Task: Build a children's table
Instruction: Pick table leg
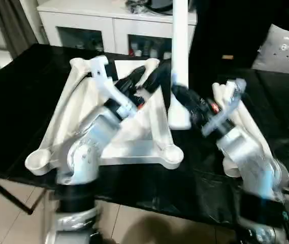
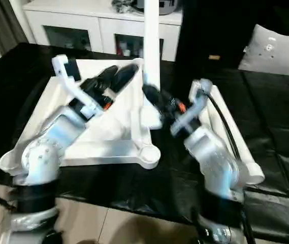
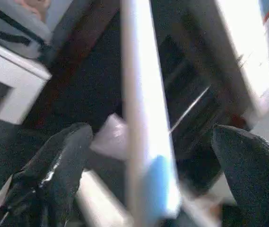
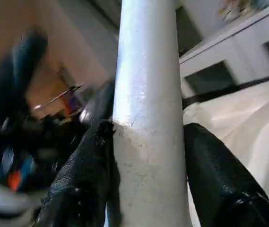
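Note:
The white table top [image 1: 134, 147] lies underside up on the black-covered table, with round sockets at its corners [image 1: 172, 152]. One white leg [image 1: 180, 51] stands upright over the top's right rim. My right gripper [image 4: 148, 175] is shut on this leg's lower part, one black finger [image 4: 84, 175] on each side. My left gripper [image 3: 158, 165] is open, its fingers [image 3: 63, 161] wide apart but still short of the same leg. I cannot tell whether the leg's thick lower end [image 1: 179, 119] rests on anything. More white legs [image 1: 251, 132] lie to the right.
A white glass-door cabinet [image 1: 114, 25] stands behind the table. A grey cushion [image 1: 284, 48] lies at the back right. The black cover [image 1: 17, 101] is bare on the left. The table's front edge runs just below the near sockets.

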Robot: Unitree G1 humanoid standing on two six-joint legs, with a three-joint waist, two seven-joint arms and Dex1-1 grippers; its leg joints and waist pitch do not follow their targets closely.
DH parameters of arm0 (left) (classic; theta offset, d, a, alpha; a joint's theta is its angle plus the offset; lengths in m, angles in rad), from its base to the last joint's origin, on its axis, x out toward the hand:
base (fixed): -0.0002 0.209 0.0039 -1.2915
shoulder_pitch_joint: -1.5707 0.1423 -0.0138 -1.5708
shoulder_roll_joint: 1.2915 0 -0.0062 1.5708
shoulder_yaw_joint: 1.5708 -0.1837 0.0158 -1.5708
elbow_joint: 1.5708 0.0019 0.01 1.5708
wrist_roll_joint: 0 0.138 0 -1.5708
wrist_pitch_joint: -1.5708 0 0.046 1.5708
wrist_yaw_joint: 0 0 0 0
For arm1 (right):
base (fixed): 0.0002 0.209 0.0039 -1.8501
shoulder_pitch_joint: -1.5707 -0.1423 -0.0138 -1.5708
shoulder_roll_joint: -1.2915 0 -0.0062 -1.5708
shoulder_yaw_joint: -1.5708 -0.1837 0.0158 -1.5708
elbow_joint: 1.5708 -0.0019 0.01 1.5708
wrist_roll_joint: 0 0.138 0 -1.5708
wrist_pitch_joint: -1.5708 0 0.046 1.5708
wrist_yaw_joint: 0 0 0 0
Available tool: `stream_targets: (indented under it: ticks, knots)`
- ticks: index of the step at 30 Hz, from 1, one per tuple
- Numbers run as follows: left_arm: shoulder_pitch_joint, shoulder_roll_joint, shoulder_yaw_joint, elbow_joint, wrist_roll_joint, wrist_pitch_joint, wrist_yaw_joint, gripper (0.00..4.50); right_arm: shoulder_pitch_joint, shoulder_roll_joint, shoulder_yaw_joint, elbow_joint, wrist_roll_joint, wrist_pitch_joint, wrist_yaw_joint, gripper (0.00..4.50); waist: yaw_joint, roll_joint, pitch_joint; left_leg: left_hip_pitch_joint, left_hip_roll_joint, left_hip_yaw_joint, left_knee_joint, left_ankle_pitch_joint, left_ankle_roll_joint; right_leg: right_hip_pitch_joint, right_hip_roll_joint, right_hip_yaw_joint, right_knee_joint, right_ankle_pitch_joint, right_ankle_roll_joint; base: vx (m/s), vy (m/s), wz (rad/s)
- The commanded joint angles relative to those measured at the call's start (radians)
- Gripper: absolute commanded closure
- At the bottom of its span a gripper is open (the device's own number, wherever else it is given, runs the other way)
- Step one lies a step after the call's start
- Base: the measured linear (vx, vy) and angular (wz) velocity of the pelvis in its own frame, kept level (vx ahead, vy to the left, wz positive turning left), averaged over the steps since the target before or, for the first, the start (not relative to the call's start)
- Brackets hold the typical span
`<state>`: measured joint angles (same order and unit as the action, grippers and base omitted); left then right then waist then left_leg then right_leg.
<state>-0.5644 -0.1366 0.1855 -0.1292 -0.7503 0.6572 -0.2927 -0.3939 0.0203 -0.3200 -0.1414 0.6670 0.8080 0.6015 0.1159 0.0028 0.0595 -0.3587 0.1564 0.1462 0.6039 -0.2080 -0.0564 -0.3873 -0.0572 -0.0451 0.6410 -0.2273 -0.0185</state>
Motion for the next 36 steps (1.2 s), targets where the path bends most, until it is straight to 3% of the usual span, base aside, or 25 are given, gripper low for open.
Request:
stream_targets:
  ticks: [1, 7, 10, 11, 12, 14, 19, 21, 22, 23, 24, 25, 27, 28, 31, 34, 36]
  knots:
    - [-0.027, -0.030, 0.041, 0.002, -0.090, 0.040, 0.027, 0.00, 0.012, -0.025, 0.030, -0.043, 0.043, -0.002, 0.038, 2.62, 0.008, -0.013, -0.064, -0.010, 0.053, -0.010, -0.062, -0.022, 0.042, 0.062, -0.083, 0.049, -0.082, -0.054, -0.189, 0.000, 0.000, 0.00]
    - [-0.034, -0.018, 0.023, 0.014, -0.059, 0.057, 0.028, 0.00, 0.024, -0.038, 0.042, -0.059, 0.073, -0.003, 0.052, 2.62, 0.007, -0.014, -0.064, -0.008, 0.052, -0.011, -0.064, -0.016, 0.036, 0.060, -0.081, 0.049, -0.088, -0.089, -0.146, 0.000, 0.000, 0.00]
    - [-0.041, -0.014, 0.008, 0.029, -0.052, 0.062, 0.027, 0.00, 0.042, -0.047, 0.057, -0.094, 0.089, 0.002, 0.081, 2.62, 0.008, -0.014, -0.066, -0.007, 0.054, -0.013, -0.063, 0.002, 0.041, 0.060, -0.081, 0.049, -0.084, -0.045, -0.139, 0.000, 0.000, 0.00]
    - [-0.051, -0.013, 0.010, 0.040, -0.060, 0.063, 0.033, 0.00, 0.044, -0.050, 0.056, -0.104, 0.098, 0.009, 0.088, 2.62, 0.008, -0.004, -0.069, -0.007, 0.055, -0.015, -0.062, 0.017, 0.043, 0.058, -0.080, 0.047, -0.079, -0.016, -0.148, 0.000, 0.000, 0.00]
    - [-0.056, -0.008, 0.010, 0.050, -0.062, 0.061, 0.033, 0.00, 0.047, -0.054, 0.060, -0.111, 0.107, 0.011, 0.093, 2.62, 0.006, -0.007, -0.070, -0.007, 0.055, -0.014, -0.061, 0.020, 0.046, 0.058, -0.078, 0.047, -0.080, -0.004, -0.150, 0.000, 0.000, 0.00]
    - [-0.072, 0.010, 0.010, 0.087, -0.060, 0.050, 0.023, 0.00, 0.059, -0.070, 0.078, -0.127, 0.134, 0.019, 0.109, 2.62, 0.005, 0.002, -0.073, -0.007, 0.056, -0.016, -0.059, 0.040, 0.048, 0.060, -0.079, 0.046, -0.075, 0.048, -0.164, 0.000, 0.000, 0.00]
    - [-0.100, 0.025, 0.031, 0.097, -0.109, 0.063, -0.033, 0.00, 0.051, -0.087, 0.094, -0.120, 0.131, 0.033, 0.094, 2.62, 0.003, -0.003, -0.071, -0.009, 0.053, -0.014, -0.059, 0.019, 0.040, 0.063, -0.083, 0.046, -0.079, 0.037, -0.183, 0.000, 0.000, 0.00]
    - [-0.100, 0.027, 0.035, 0.088, -0.135, 0.075, -0.055, 0.34, 0.049, -0.092, 0.097, -0.116, 0.141, 0.048, 0.096, 2.62, 0.004, 0.002, -0.071, -0.009, 0.055, -0.014, -0.059, 0.020, 0.036, 0.063, -0.083, 0.046, -0.077, 0.040, -0.193, 0.000, 0.000, 0.00]
    - [-0.096, 0.028, 0.041, 0.077, -0.176, 0.097, -0.083, 0.34, 0.047, -0.102, 0.111, -0.102, 0.131, 0.047, 0.110, 2.62, 0.005, 0.014, -0.072, -0.008, 0.054, -0.016, -0.058, 0.017, 0.033, 0.062, -0.083, 0.045, -0.076, 0.041, -0.200, 0.000, 0.000, 0.00]
    - [-0.096, 0.030, 0.044, 0.074, -0.202, 0.110, -0.102, 0.38, 0.045, -0.110, 0.120, -0.090, 0.124, 0.045, 0.120, 2.62, 0.004, 0.008, -0.072, -0.008, 0.054, -0.014, -0.057, 0.015, 0.030, 0.063, -0.082, 0.046, -0.076, 0.049, -0.204, 0.000, 0.000, 0.00]
    - [-0.096, 0.030, 0.044, 0.073, -0.202, 0.110, -0.103, 0.38, 0.045, -0.110, 0.121, -0.089, 0.124, 0.045, 0.120, 2.62, 0.003, 0.006, -0.072, -0.008, 0.053, -0.014, -0.058, 0.013, 0.029, 0.063, -0.081, 0.045, -0.076, 0.052, -0.208, 0.000, 0.000, 0.00]
    - [-0.085, 0.041, 0.020, 0.059, -0.185, 0.102, -0.130, 0.64, 0.038, -0.128, 0.146, -0.062, 0.058, -0.008, 0.122, 2.62, 0.005, 0.004, -0.071, -0.010, 0.055, -0.015, -0.059, 0.008, 0.028, 0.065, -0.083, 0.045, -0.076, 0.048, -0.211, 0.000, 0.000, 0.00]
    - [-0.084, 0.042, 0.017, 0.058, -0.183, 0.101, -0.131, 0.78, 0.038, -0.129, 0.147, -0.061, 0.053, -0.012, 0.122, 2.62, 0.002, 0.003, -0.069, -0.011, 0.055, -0.013, -0.061, -0.008, 0.025, 0.066, -0.083, 0.046, -0.079, 0.024, -0.200, 0.000, 0.000, 0.00]
    - [-0.081, 0.053, -0.004, 0.052, -0.146, 0.079, -0.126, 0.81, 0.031, -0.130, 0.153, -0.052, 0.033, -0.036, 0.100, 2.62, 0.003, 0.000, -0.068, -0.009, 0.056, -0.015, -0.062, -0.014, 0.027, 0.065, -0.084, 0.046, -0.083, 0.006, -0.190, 0.000, 0.000, 0.00]
    - [-0.072, 0.089, -0.072, 0.057, 0.039, -0.043, -0.066, 1.12, 0.024, -0.121, 0.205, -0.040, -0.080, -0.147, 0.029, 2.62, 0.001, 0.007, -0.069, -0.006, 0.060, -0.016, -0.063, -0.009, 0.018, 0.060, -0.083, 0.046, -0.083, -0.009, -0.161, 0.000, 0.000, 0.00]
    - [-0.076, 0.075, -0.069, 0.073, 0.081, -0.084, -0.022, 1.35, 0.024, -0.105, 0.223, -0.039, -0.105, -0.173, 0.005, 2.63, -0.004, 0.001, -0.069, -0.007, 0.059, -0.015, -0.064, -0.013, 0.006, 0.061, -0.082, 0.047, -0.084, 0.008, -0.153, 0.000, 0.000, 0.00]
    - [-0.075, 0.052, -0.039, 0.065, 0.029, -0.068, -0.017, 1.46, 0.026, -0.095, 0.221, -0.044, -0.086, -0.171, 0.003, 2.63, -0.002, -0.002, -0.071, -0.008, 0.057, -0.014, -0.063, -0.004, 0.006, 0.065, -0.083, 0.048, -0.078, 0.037, -0.171, 0.000, 0.000, 0.00]
